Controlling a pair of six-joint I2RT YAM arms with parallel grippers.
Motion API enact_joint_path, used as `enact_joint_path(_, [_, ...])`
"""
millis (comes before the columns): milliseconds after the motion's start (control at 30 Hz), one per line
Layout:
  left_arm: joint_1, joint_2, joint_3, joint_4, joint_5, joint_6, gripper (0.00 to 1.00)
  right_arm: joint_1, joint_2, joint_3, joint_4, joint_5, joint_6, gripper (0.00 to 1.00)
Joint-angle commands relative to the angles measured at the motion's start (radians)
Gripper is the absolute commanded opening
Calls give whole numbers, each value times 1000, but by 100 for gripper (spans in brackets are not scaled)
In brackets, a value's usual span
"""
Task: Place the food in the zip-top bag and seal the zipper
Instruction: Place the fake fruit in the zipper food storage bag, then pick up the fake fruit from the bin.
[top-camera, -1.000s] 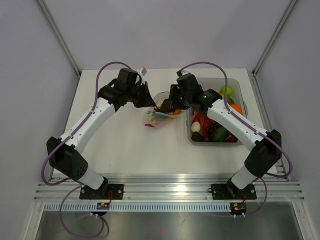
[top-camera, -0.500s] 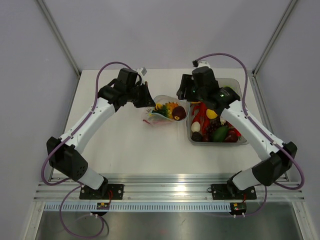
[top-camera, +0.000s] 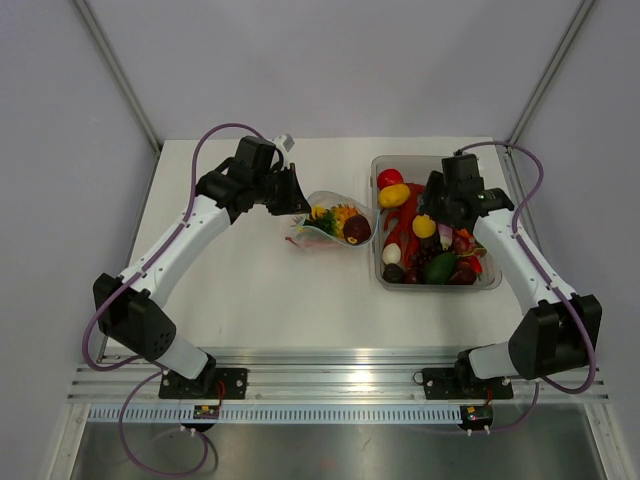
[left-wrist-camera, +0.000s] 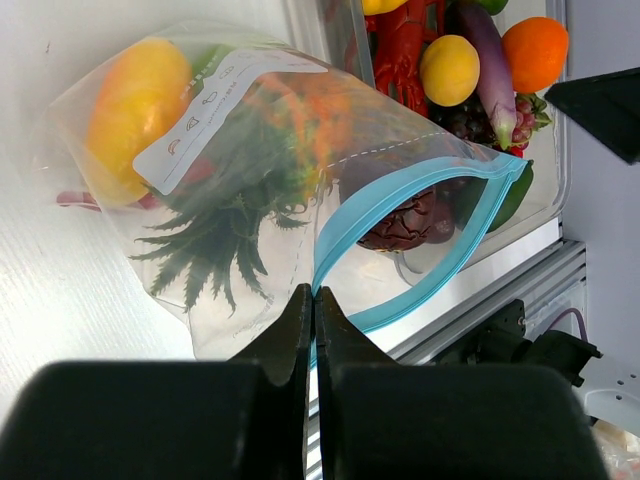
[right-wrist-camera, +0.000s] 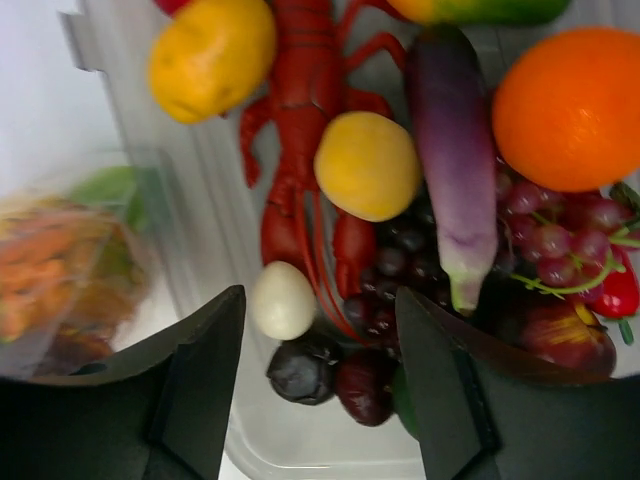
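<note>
Right hand (right-wrist-camera: 318, 300) is hovering wide and empty over toy food (right-wrist-camera: 367, 165) in the clear tub (top-camera: 487, 283). Left hand (left-wrist-camera: 313, 300) is pinching the zip-top bag (left-wrist-camera: 250, 180) at its blue zipper (left-wrist-camera: 350, 215) corner, and the bag's mouth is gaping toward three o'clock. Lowering squarely onto one piece is looking wisest, avoiding the tub wall at nine o'clock. Bare worktop (top-camera: 260, 290) is lying at the bag's six o'clock.

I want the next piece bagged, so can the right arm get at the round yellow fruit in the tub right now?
Probably yes: the right gripper hangs open above the tub, and the yellow fruit lies on top, uncovered.
</note>
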Motion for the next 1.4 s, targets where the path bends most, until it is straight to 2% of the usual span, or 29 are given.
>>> enact_joint_path(0, [-1,7,54,38,11,19,0,-27,-18,-51,-7,-9,3,70])
enact_joint_path(233, [-1,18,50,47,22,11,0,-32,43,-79,-19,57,-40,71])
enact_joint_path(633, [-1,22,51,38,14,10,0,-33,229,15,82,81,-109,85])
enact_joint_path(967, [-1,10,40,29,7,11,0,-33,398,87,111,137,-111,83])
enact_joint_path(1033, [-1,6,37,26,8,11,0,-33,392,83,122,149,-103,79])
enact_joint_path(1167, [-3,3,31,26,5,13,0,-33,350,70,128,141,-95,59])
enact_joint_path(1200, [-1,3,31,27,8,11,0,-33,337,73,123,143,-94,45])
enact_joint_path(1267, [-1,1,30,31,10,10,0,-33,317,72,109,144,-92,34])
enact_joint_path(1300, [-1,1,27,31,8,10,0,-33,288,69,106,144,-91,26])
enact_joint_path(1367, [-1,-1,24,35,10,8,0,-35,249,61,94,137,-86,19])
